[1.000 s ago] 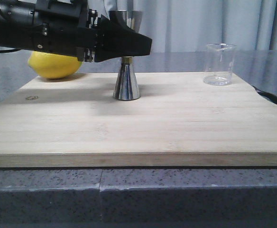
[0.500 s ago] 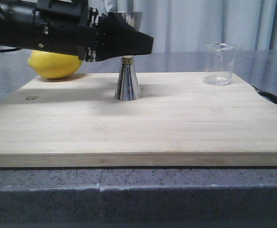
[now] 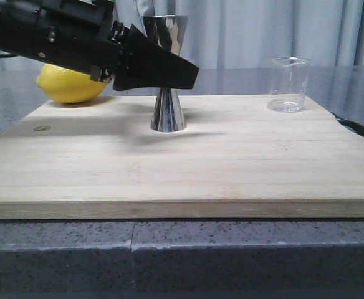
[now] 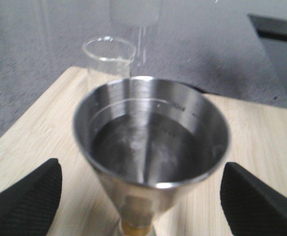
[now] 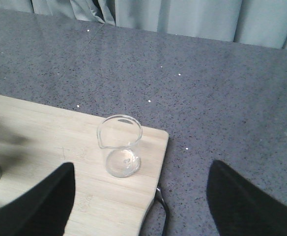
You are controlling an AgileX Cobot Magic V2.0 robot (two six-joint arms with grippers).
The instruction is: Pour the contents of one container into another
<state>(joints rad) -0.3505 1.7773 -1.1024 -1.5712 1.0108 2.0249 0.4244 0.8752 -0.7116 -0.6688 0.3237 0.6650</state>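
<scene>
The glass beaker [image 3: 288,85] stands upright at the far right corner of the wooden board [image 3: 182,168], well apart from the steel jigger [image 3: 167,75] standing mid-board toward the far edge. The left gripper [image 4: 142,192] has its 2 fingers spread on either side of the jigger's upper cup, not touching. The right gripper [image 5: 138,209] hangs spread wide above the beaker. A lemon [image 3: 71,86] sits far left.

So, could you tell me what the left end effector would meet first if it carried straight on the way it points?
Most likely the jigger: it stands between the open left end effector fingers, with the beaker farther behind.
</scene>
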